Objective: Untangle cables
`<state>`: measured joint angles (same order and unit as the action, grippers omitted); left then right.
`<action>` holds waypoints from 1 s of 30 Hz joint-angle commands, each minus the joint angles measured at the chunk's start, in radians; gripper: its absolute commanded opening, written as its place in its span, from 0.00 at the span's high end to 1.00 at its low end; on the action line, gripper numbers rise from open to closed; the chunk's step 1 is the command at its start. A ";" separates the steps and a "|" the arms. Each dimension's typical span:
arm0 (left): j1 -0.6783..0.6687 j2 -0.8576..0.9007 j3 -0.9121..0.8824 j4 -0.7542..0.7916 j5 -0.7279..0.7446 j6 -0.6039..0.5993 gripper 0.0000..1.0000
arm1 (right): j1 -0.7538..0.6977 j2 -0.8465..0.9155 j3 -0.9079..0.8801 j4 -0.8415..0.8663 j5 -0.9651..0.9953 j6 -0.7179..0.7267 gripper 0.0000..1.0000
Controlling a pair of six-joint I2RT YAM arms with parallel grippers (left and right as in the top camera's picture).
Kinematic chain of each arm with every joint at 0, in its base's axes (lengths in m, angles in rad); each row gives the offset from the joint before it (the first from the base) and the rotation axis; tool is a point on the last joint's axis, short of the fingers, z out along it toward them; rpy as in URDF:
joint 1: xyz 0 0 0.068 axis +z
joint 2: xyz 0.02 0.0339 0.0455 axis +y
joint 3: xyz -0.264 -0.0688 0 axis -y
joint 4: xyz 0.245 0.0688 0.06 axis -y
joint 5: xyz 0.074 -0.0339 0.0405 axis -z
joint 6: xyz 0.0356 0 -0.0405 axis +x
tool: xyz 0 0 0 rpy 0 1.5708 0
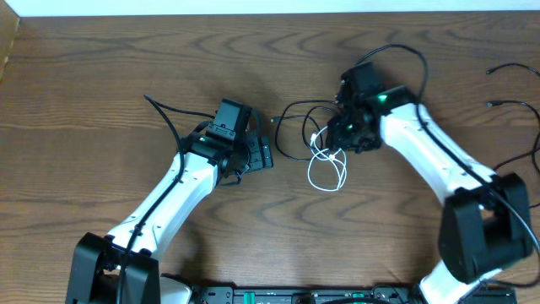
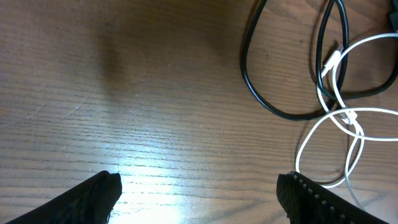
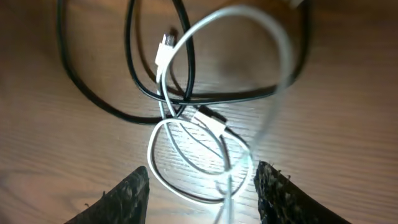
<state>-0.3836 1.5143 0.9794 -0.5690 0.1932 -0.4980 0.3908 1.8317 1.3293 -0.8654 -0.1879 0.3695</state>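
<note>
A white cable (image 1: 327, 173) lies in loops on the wooden table, tangled with a thin black cable (image 1: 293, 128) that loops to its upper left. My right gripper (image 1: 336, 137) is directly over the tangle. In the right wrist view it (image 3: 202, 180) is open, with the white cable (image 3: 186, 149) lying between and beyond the fingers and the black cable (image 3: 99, 99) crossing it. My left gripper (image 1: 265, 156) is just left of the tangle. In the left wrist view it (image 2: 199, 186) is open and empty, with the black cable (image 2: 273, 107) and the white cable (image 2: 311, 140) ahead to the right.
More thin black cords (image 1: 509, 67) lie apart at the far right edge of the table. A thicker black arm cable (image 1: 396, 49) arcs above the right wrist. A light strip (image 1: 253, 7) marks the table's far edge.
</note>
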 commanded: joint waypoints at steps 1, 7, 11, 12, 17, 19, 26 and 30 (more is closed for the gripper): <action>0.000 0.002 -0.013 -0.006 -0.003 -0.008 0.15 | 0.033 0.063 -0.007 0.002 0.013 0.114 0.49; 0.000 0.002 -0.013 -0.006 -0.003 -0.008 0.15 | 0.010 0.073 0.002 0.009 0.094 0.130 0.99; 0.000 0.002 -0.013 -0.006 -0.003 0.003 0.15 | -0.076 -0.002 0.101 -0.008 0.103 -0.005 0.99; 0.000 0.002 -0.013 -0.006 -0.003 0.003 0.15 | -0.124 -0.055 0.167 -0.031 0.103 -0.044 0.99; 0.000 0.002 -0.013 -0.005 -0.003 0.003 0.15 | -0.351 -0.254 0.325 -0.010 0.108 -0.087 0.99; 0.000 0.002 -0.013 -0.005 -0.003 0.003 0.15 | -0.455 -0.299 0.325 0.004 0.123 -0.087 0.99; 0.000 0.002 -0.013 -0.006 -0.002 0.003 0.15 | -0.719 -0.280 0.324 0.077 0.266 -0.121 0.99; 0.000 0.002 -0.013 -0.006 -0.002 0.003 0.15 | -0.832 -0.236 0.324 0.095 0.317 -0.120 0.99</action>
<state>-0.3836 1.5143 0.9783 -0.5720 0.1940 -0.4973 -0.3927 1.5551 1.6527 -0.7719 0.0811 0.2657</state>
